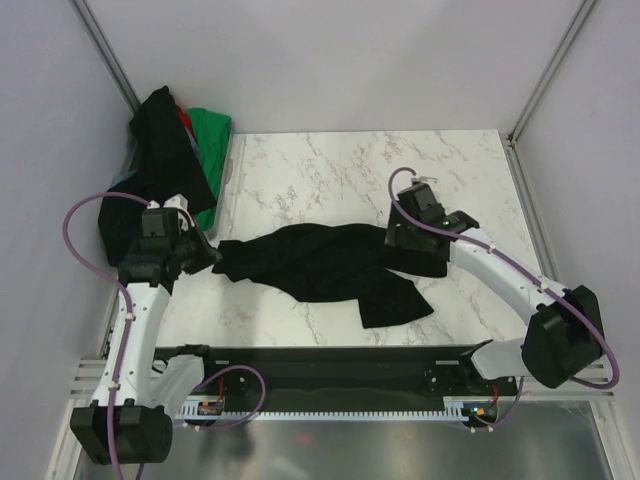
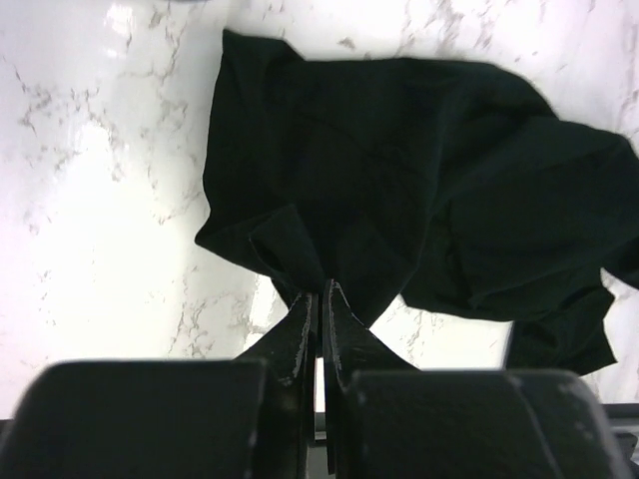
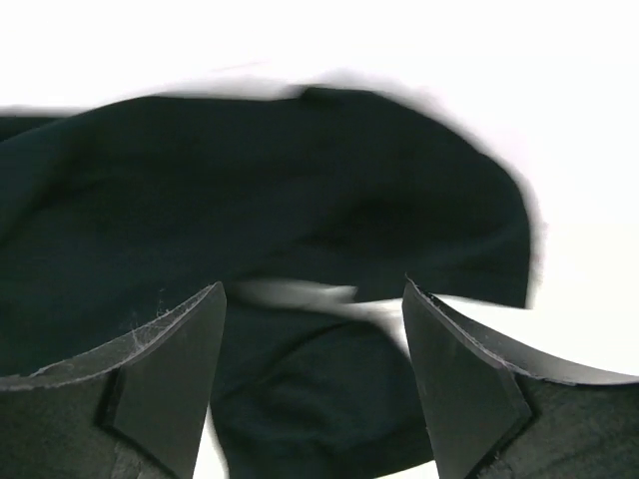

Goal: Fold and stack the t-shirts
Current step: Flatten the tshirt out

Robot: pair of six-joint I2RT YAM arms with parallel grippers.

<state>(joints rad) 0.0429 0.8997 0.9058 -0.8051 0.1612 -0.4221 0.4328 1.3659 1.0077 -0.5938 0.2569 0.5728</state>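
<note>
A black t-shirt [image 1: 330,265] lies crumpled across the middle of the marble table, stretched between both arms. My left gripper [image 1: 207,254] is shut on its left edge; in the left wrist view its fingers [image 2: 300,319] pinch a fold of the black t-shirt [image 2: 399,190]. My right gripper [image 1: 400,240] is open just above the shirt's right end; in the right wrist view its jaws stand wide apart over the black t-shirt [image 3: 250,200] with nothing between them. A pile of more t-shirts, black [image 1: 165,150], green [image 1: 212,135] and red, lies at the far left.
The pile rests on a tray-like edge [image 1: 228,170] at the table's back left corner. Metal frame posts [image 1: 545,75] and plain walls bound the table. A black rail [image 1: 330,370] runs along the near edge between the arm bases.
</note>
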